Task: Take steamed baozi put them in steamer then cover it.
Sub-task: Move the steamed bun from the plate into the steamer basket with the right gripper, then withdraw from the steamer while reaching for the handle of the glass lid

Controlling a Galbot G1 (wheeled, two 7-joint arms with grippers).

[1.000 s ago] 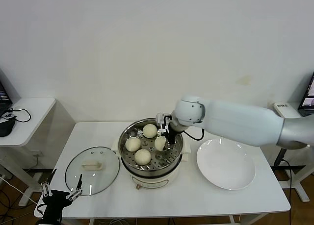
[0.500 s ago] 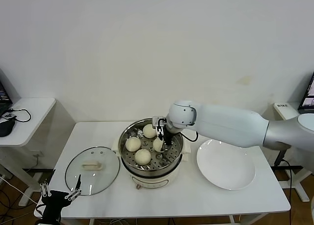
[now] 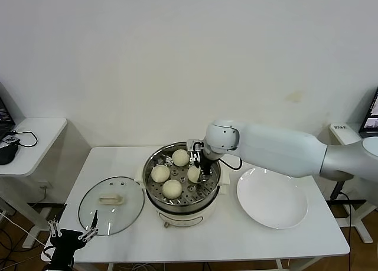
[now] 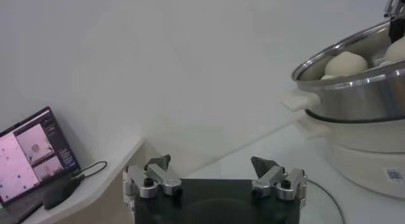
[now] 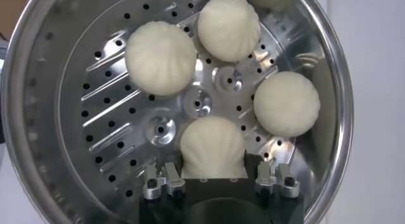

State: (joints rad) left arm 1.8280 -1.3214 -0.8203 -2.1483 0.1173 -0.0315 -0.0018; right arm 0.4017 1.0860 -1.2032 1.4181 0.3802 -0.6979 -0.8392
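Observation:
The steamer [image 3: 177, 201] stands mid-table on its white base and holds several baozi. In the right wrist view three baozi [image 5: 161, 57] [image 5: 229, 26] [image 5: 286, 104] lie on the perforated floor [image 5: 107, 118], and another baozi [image 5: 213, 146] sits on the floor between my right gripper's [image 5: 217, 158] fingers. Those fingers stand slightly apart, close along its sides. From the head view my right gripper [image 3: 199, 166] reaches down into the basket's right side. The glass cover [image 3: 111, 205] lies flat on the table, left of the steamer. My left gripper [image 3: 72, 232] waits open, raised at the table's front left corner.
A white plate [image 3: 271, 197] lies on the table right of the steamer. A side table [image 3: 29, 135] with cables stands at the far left, and a laptop [image 4: 35, 155] sits on it. The steamer's steel wall [image 4: 354, 95] rises near my right gripper.
My right gripper has lowered the baozi onto the steamer floor, shifted slightly, and its fingers have begun parting. The left arm has not moved.

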